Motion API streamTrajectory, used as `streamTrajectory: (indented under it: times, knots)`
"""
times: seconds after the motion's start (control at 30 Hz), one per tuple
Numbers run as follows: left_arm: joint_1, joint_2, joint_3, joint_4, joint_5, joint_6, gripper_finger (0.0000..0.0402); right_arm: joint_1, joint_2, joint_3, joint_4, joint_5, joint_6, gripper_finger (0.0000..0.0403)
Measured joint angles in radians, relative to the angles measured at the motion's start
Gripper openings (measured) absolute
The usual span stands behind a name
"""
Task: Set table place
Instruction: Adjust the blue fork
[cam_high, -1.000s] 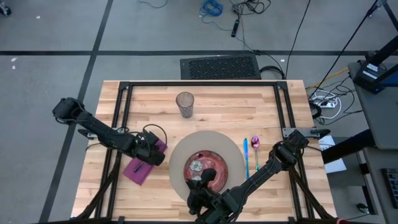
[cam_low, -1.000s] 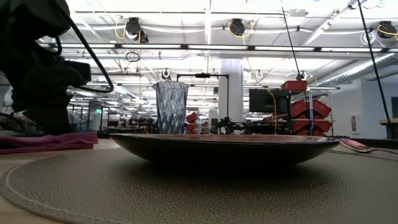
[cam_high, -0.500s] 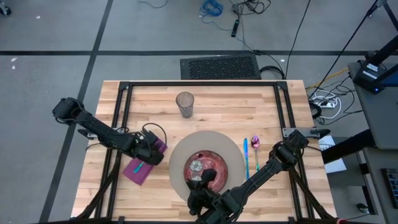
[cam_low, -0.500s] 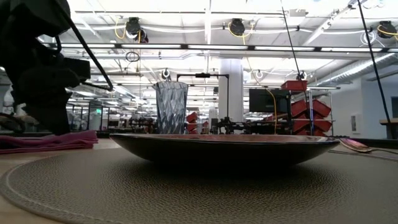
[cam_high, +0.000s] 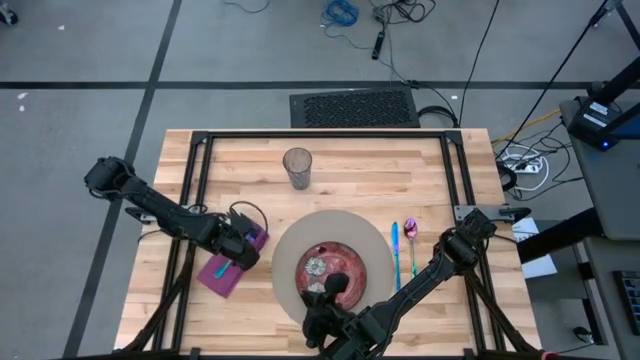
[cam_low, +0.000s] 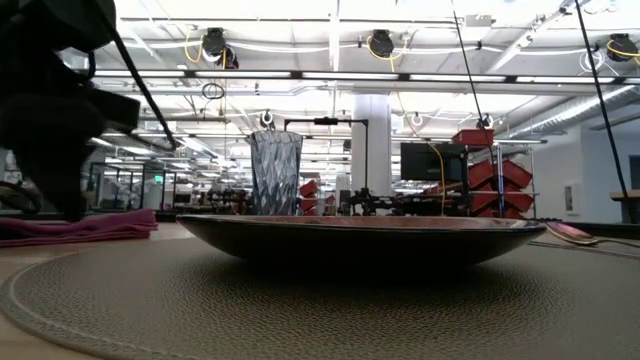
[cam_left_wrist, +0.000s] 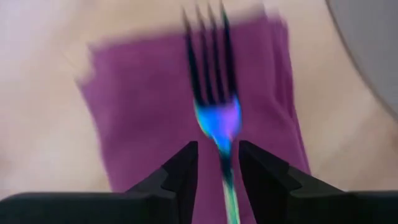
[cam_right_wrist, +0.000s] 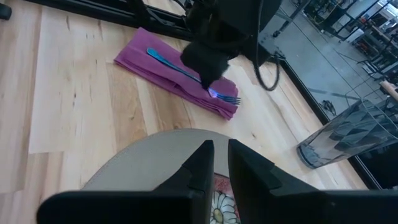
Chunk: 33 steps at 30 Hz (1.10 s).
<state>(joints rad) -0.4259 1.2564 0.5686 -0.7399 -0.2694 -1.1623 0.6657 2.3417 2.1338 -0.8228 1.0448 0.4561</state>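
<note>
A purple napkin (cam_high: 213, 277) lies on the table (cam_high: 400, 165), left of the round grey-tan mat (cam_high: 300, 235). A blue-purple fork (cam_left_wrist: 214, 93) lies along the napkin. My left gripper (cam_left_wrist: 217, 149) is open just above it, one finger on each side of the fork's neck, with no touch that I can see. It also shows in the right wrist view (cam_right_wrist: 208, 65). My right gripper (cam_right_wrist: 221, 149) is shut and empty over the near part of the red patterned plate (cam_high: 352, 262), which rests on the mat. A clear glass (cam_high: 297, 168) stands behind the mat.
A blue knife (cam_high: 395, 240) and a pink spoon (cam_high: 410, 230) lie on the table right of the mat. The black frame bars (cam_high: 200, 190) run along the table's left, far and right sides. Bare wood shows behind the glass and near the napkin.
My left gripper has shifted a little toward the table's left edge along the napkin. The fork stays flat on the napkin, and more of its blue handle shows from above.
</note>
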Motion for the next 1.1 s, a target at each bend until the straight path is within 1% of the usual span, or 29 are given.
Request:
streamTrajectory:
  times: [0.07, 0.13, 0.4, 0.53, 0.6, 0.67, 0.8, 0.9, 1.1]
  knots:
    - [-0.002, 0.000, 0.000, -0.004, 0.081, 0.017, 0.0103, 0.004, 0.000, 0.000, -0.001, 0.000, 0.000, 0.0034]
    - [-0.010, 0.000, 0.000, -0.006, 0.133, 0.017, 0.0103, 0.004, 0.000, 0.000, -0.001, 0.000, 0.000, 0.0034]
    - [-0.061, 0.000, 0.000, -0.017, 0.243, -0.013, 0.0102, 0.010, 0.000, 0.000, -0.002, -0.003, 0.003, 0.0034]
    - [-0.085, 0.000, 0.000, -0.019, 0.294, -0.078, 0.0102, 0.010, 0.000, 0.000, -0.003, -0.003, 0.001, 0.0034]
    - [-0.099, 0.000, 0.000, -0.014, 0.295, -0.118, 0.0102, 0.010, 0.000, 0.000, -0.003, -0.003, 0.000, 0.0034]
    - [-0.111, 0.000, 0.000, 0.017, 0.274, -0.145, 0.0102, 0.010, 0.000, 0.000, -0.004, -0.003, 0.000, 0.0034]
    - [-0.121, 0.000, 0.000, 0.103, 0.171, -0.188, 0.0102, 0.011, 0.000, 0.000, -0.009, -0.003, -0.004, 0.0034]
    - [-0.108, 0.012, 0.000, 0.171, 0.121, -0.192, 0.0102, 0.016, 0.000, 0.000, -0.017, -0.003, -0.004, 0.0034]
    - [-0.069, 0.108, 0.003, 0.256, 0.114, -0.183, 0.0102, 0.024, 0.000, 0.000, -0.031, -0.003, -0.004, 0.0034]
